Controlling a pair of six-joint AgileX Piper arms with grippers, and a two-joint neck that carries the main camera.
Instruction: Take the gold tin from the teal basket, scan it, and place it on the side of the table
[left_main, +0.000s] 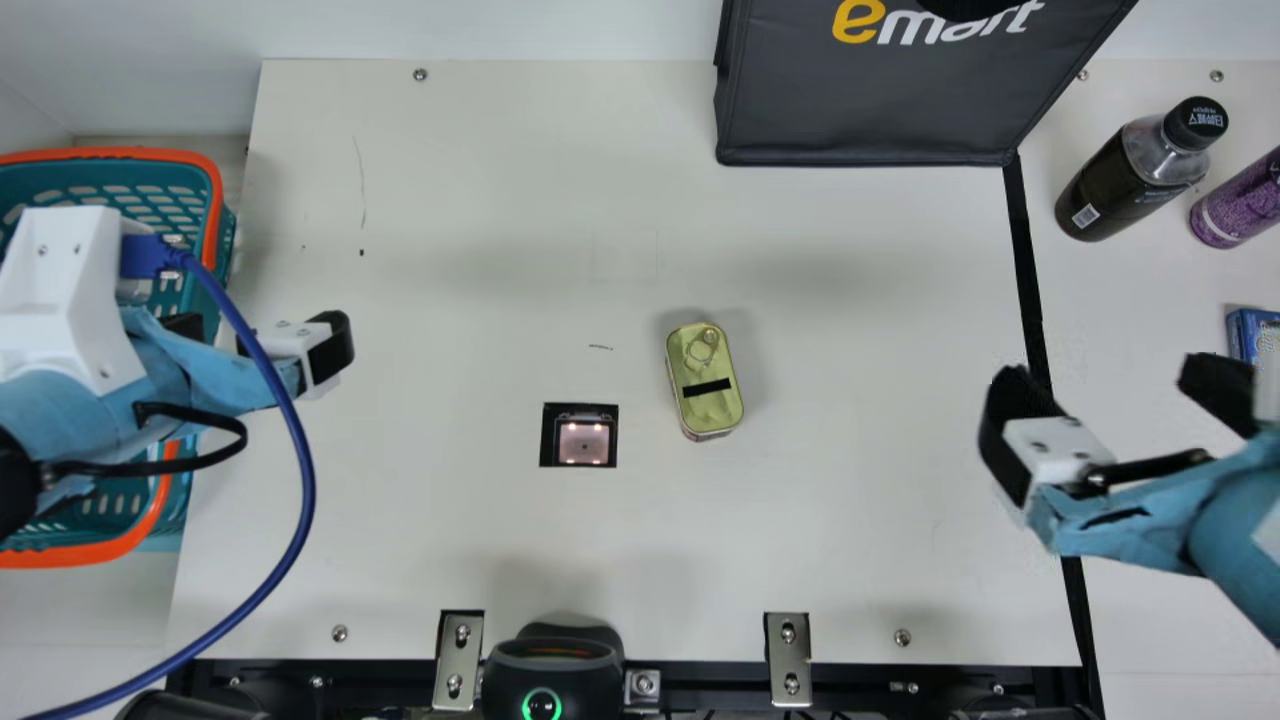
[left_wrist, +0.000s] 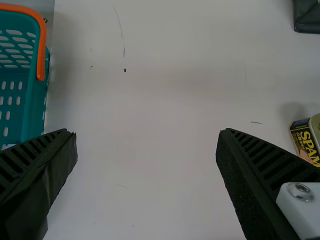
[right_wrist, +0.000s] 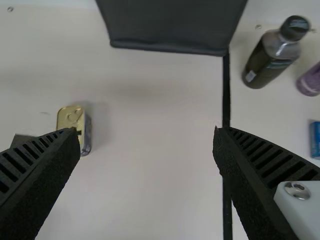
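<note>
Gold tin (left_main: 712, 405) stands upright on the cream table (left_main: 480, 250), near the square scanner window (left_main: 584, 443) and toward the right arm's side from it, clear of both grippers. Left gripper (left_main: 262, 336), beside the teal basket (left_main: 212, 215): jaws spread, nothing between them. Right gripper (left_main: 1112, 398), above the black line (left_main: 1032, 290): jaws likewise wide apart and unloaded.

At the far edge we've got a dark bag (left_main: 860, 110), and what a presence! Right of it, past a black strip (left_main: 1024, 255), we spot a dark bottle (left_main: 1108, 195), a purple container (left_main: 1235, 208) near it, a blue box (left_main: 1246, 335) closer to us, and two metal brackets (left_main: 458, 647) down front.
</note>
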